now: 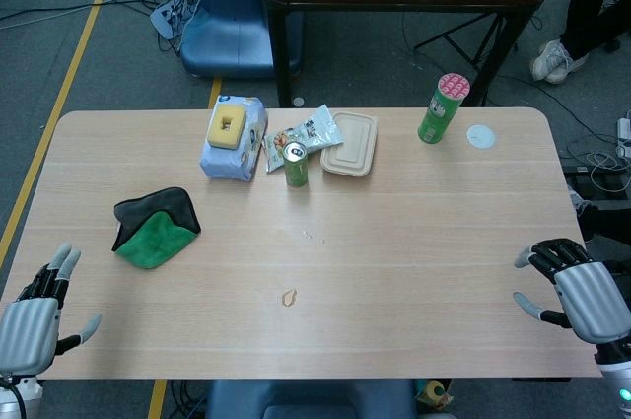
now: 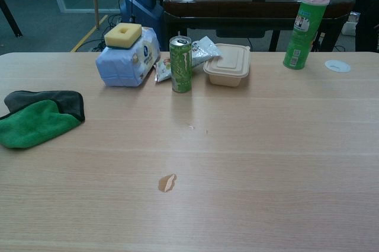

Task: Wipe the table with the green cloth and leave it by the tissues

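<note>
Head view: the cloth [image 1: 156,228] lies folded on the tabletop [image 1: 394,261], left of the brown spill [image 1: 289,298] and nearer the tissues [image 1: 234,139] than the spill is. Its long axis runs diagonally, the dark flap toward the tissues and the green lobe toward the near edge. The left hand [image 1: 35,315] sits at the near left corner with fingers spread and empty. The right hand [image 1: 577,291] is at the near right edge, far from the spill, its fingers loosely apart and holding nothing.

The left hand is likelier to reach. A grab at one layer could unfold the cloth, so that it drags rather than wipes.

Chest view: neither hand shows. The cloth [image 2: 38,118] lies far left of the spill [image 2: 167,182]. The can [image 2: 180,64] stands just right of the tissues [image 2: 127,56]. A wide sweep, or a careless drop-off there, could topple it.
</note>
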Controlling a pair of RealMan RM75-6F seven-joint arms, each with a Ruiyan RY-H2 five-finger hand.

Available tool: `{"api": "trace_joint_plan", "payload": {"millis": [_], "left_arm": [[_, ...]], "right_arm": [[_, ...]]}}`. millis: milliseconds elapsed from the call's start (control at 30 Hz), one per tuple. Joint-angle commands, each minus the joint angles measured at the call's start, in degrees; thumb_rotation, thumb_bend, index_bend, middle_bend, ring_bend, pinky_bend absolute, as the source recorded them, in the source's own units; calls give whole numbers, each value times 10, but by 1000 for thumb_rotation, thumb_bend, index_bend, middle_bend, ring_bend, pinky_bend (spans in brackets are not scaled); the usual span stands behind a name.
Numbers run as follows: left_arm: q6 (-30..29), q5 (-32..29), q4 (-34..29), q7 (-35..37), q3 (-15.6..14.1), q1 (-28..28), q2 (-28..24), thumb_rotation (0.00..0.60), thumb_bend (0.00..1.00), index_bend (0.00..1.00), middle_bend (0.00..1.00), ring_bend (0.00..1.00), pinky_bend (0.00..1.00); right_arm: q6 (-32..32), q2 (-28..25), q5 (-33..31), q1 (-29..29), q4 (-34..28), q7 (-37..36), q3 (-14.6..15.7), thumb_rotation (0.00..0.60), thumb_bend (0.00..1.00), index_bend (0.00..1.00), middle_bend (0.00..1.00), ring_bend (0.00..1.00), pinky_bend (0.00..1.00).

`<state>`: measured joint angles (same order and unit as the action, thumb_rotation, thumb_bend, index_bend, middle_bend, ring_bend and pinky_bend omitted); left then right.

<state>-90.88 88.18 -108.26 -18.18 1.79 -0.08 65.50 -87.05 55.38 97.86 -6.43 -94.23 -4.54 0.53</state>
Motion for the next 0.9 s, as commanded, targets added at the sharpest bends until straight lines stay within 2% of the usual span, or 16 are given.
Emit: {"api": "trace_joint_plan", "payload": {"millis": [33, 300, 500, 600, 733, 900], "left_arm": [[1, 0, 0, 0, 0, -1, 0, 600, 193, 31, 39, 123, 298], [26, -6, 4, 7, 13, -23, -2, 600, 193, 32, 39, 123, 297], [93, -24, 8, 10, 42, -78, -7, 600, 194, 47, 39, 123, 298], [136, -53, 15, 9, 65, -114, -3, 600, 193, 111, 39, 123, 297], [199, -103, 29, -13, 93, -166, 9, 600, 193, 113, 39, 123, 296], [265, -172, 63, -63, 113, -224, 36, 600, 194, 102, 39, 122, 286]], "right_arm": [[1, 0, 0, 0, 0, 0, 0, 600, 296, 426, 392, 276, 230], [-4, -6, 0, -1, -6, 6, -4, 600, 296, 426, 392, 276, 229], [-11, -20, 5, -2, -25, 21, -10, 600, 296, 426, 392, 276, 230], [-13, -25, 7, -2, -33, 27, -10, 600, 296, 427, 392, 276, 230], [-18, -34, 12, 0, -44, 36, -10, 600, 296, 427, 393, 276, 230], [-26, -42, 14, 6, -51, 41, -9, 600, 296, 427, 392, 276, 230]]}}
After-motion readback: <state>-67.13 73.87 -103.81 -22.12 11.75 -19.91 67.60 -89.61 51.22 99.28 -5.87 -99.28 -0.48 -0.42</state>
